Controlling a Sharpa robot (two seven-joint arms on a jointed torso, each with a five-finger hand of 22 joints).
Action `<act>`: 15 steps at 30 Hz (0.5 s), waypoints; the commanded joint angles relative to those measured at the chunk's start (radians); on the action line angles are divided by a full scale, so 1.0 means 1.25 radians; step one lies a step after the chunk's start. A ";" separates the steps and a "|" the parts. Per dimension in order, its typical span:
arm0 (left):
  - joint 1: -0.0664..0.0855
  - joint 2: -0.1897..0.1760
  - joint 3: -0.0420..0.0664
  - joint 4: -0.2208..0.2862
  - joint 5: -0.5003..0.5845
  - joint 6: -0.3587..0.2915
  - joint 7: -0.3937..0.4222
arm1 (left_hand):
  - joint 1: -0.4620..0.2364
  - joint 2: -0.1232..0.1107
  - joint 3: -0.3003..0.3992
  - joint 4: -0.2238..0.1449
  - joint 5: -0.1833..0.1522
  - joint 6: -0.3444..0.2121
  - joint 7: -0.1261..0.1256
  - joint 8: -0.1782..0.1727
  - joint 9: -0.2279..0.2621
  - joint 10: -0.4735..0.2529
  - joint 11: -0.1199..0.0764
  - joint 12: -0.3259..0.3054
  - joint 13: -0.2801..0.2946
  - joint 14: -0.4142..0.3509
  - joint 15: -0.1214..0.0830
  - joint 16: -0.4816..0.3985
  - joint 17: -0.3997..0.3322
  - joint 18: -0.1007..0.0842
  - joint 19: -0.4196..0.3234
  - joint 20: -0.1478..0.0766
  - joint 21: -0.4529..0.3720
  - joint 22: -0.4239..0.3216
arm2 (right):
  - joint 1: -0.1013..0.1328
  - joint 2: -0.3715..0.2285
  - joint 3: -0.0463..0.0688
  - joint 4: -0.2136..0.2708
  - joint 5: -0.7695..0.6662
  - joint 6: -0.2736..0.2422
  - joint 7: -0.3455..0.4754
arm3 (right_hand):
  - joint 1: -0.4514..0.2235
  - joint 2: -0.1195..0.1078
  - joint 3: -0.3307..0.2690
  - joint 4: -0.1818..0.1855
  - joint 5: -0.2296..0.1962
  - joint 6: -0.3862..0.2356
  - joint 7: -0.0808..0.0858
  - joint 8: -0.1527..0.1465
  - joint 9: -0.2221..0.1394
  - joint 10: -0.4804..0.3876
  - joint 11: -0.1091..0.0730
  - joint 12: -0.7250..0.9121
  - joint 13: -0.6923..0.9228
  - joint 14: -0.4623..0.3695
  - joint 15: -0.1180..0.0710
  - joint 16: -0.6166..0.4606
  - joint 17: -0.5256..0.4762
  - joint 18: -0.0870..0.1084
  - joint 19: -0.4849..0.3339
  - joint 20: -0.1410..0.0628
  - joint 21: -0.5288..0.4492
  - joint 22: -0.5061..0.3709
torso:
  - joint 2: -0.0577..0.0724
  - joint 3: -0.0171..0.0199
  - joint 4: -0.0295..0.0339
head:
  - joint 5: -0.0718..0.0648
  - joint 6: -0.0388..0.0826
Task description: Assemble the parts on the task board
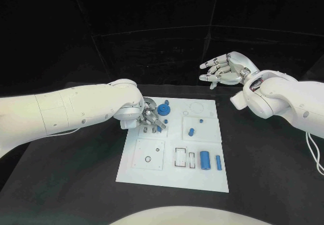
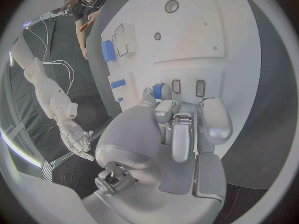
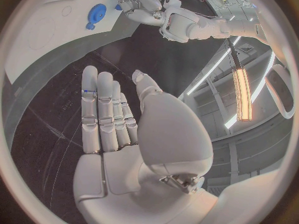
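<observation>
A: Fingers (image 2: 181, 134) of the left silver many-fingered hand (image 1: 150, 117) curled down close together onto the white rectangular task board (image 1: 169, 180), upper left of the head frame. Tips sit by a small blue piece (image 2: 158, 90) next to two dark slots; can't tell if anything is pinched

B: Right silver hand (image 1: 226, 69)?

A: Raised over the black table (image 1: 270, 168), upper right, well apart from the board. Fingers (image 3: 106, 114) straight, side by side, thumb a bit apart, holding nothing

B: Parts?

A: Blue gear-shaped disc (image 1: 165, 110) just right of the left hand. Small blue peg (image 1: 191, 131) in the square panel at centre, tiny blue one (image 1: 200, 121) above it. Big blue cylinder (image 1: 204, 160) and thinner blue cylinder (image 1: 218, 162) lying lower right on the board, beside two rectangular outlined slots (image 1: 185, 157)

B: Board position?

A: Flat, centre of table, long side running away from the robot
</observation>
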State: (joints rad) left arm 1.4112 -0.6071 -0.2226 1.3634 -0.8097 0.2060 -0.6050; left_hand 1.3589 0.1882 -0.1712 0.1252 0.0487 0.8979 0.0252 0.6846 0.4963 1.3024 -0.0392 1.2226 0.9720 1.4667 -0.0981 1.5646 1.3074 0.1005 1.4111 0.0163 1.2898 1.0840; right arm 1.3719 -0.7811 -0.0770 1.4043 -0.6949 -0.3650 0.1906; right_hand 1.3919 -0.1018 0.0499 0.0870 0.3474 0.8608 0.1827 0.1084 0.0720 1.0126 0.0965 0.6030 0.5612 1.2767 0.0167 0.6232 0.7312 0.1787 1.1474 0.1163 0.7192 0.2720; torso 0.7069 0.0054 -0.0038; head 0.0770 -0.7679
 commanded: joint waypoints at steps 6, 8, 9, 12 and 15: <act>0.000 -0.007 -0.001 0.006 0.001 -0.028 0.046 | 0.049 0.006 0.149 -0.061 0.005 -0.014 0.008 -0.021 -0.006 -0.007 0.002 -0.015 -0.010 0.083 0.001 0.005 0.211 -0.008 -0.006 -0.005 0.003 0.002 | 0.002 0.001 0.001 -0.001 -0.001 0.018 -0.004 | -0.003 0.007 -0.005 0.001 0.006 -0.006 0.001 0.005 -0.001 -0.005 0.001 0.004 -0.002 -0.007 0.001 -0.004 -0.002 0.003 -0.005 0.002 -0.006 -0.001 | -0.001 0.0001 0.0004 | 0.002 -0.001; 0.000 -0.011 -0.001 0.010 0.008 -0.029 0.048 | -0.008 -0.046 0.301 -0.081 0.007 -0.010 0.023 -0.026 -0.005 -0.007 0.010 -0.020 -0.017 0.083 0.007 0.005 0.211 -0.006 -0.007 -0.003 0.006 0.008 | 0.002 0.001 0.001 -0.002 -0.001 0.020 -0.005 | -0.003 0.007 -0.005 0.001 0.006 -0.006 0.001 0.005 -0.001 -0.005 0.001 0.004 -0.002 -0.007 0.001 -0.004 -0.002 0.003 -0.005 0.002 -0.006 -0.001 | 0.000 0.0000 0.0002 | 0.002 -0.001; 0.000 -0.013 -0.001 0.013 0.012 -0.030 0.049 | -0.018 -0.061 0.333 -0.088 0.010 -0.011 0.015 -0.027 -0.004 -0.005 0.007 -0.019 -0.019 0.083 0.009 0.005 0.211 -0.008 -0.007 0.002 0.006 0.009 | 0.002 0.001 0.001 -0.002 -0.001 0.021 -0.006 | -0.003 0.007 -0.005 0.001 0.006 -0.006 0.001 0.005 -0.001 -0.005 0.001 0.004 -0.002 -0.007 0.001 -0.004 -0.002 0.003 -0.005 0.002 -0.006 -0.001 | 0.000 0.0000 0.0002 | 0.002 -0.001; 0.000 -0.024 0.000 0.025 0.022 -0.036 0.050 | -0.114 -0.135 0.528 -0.100 0.008 -0.008 0.016 -0.013 0.010 -0.001 0.007 -0.015 -0.024 0.083 0.009 0.005 0.211 -0.007 -0.008 0.003 0.007 0.013 | 0.002 0.001 0.001 -0.003 -0.001 0.025 -0.007 | -0.004 0.007 -0.006 0.002 0.007 -0.007 0.002 0.005 -0.001 -0.006 0.001 0.005 -0.003 -0.008 0.002 -0.004 -0.002 0.003 -0.005 0.002 -0.007 -0.002 | 0.000 -0.0007 0.0005 | 0.003 0.000; 0.001 -0.040 0.000 0.041 0.027 -0.048 0.050 | -0.159 -0.164 0.629 -0.113 0.010 -0.009 0.015 0.001 0.023 0.003 0.005 -0.012 -0.026 0.083 0.009 0.005 0.211 -0.008 -0.008 0.006 0.007 0.015 | 0.002 0.002 0.001 -0.003 -0.001 0.028 -0.008 | -0.004 0.007 -0.008 0.003 0.008 -0.008 0.002 0.006 -0.001 -0.007 0.001 0.006 -0.003 -0.008 0.002 -0.005 -0.002 0.002 -0.005 0.003 -0.008 -0.002 | 0.000 0.0002 0.0003 | 0.004 -0.002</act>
State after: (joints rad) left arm 1.4105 -0.6523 -0.2235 1.4071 -0.7962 0.1713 -0.5626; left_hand 1.1707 -0.0123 0.4500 0.1325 0.0580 0.8882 0.0471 0.6830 0.5240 1.2975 -0.0305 1.2044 0.9396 1.4654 -0.0925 1.5646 1.3074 0.1005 1.4043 0.0167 1.2945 1.1017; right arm 1.3720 -0.7800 -0.0771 1.4000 -0.6952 -0.3471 0.1819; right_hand 1.3895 -0.0994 0.0462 0.0908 0.3511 0.8573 0.1862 0.1123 0.0720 1.0126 0.0965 0.6069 0.5588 1.2738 0.0195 0.6233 0.7291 0.1787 1.1474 0.1163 0.7152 0.2705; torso 0.7063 0.0051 -0.0035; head 0.0807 -0.7682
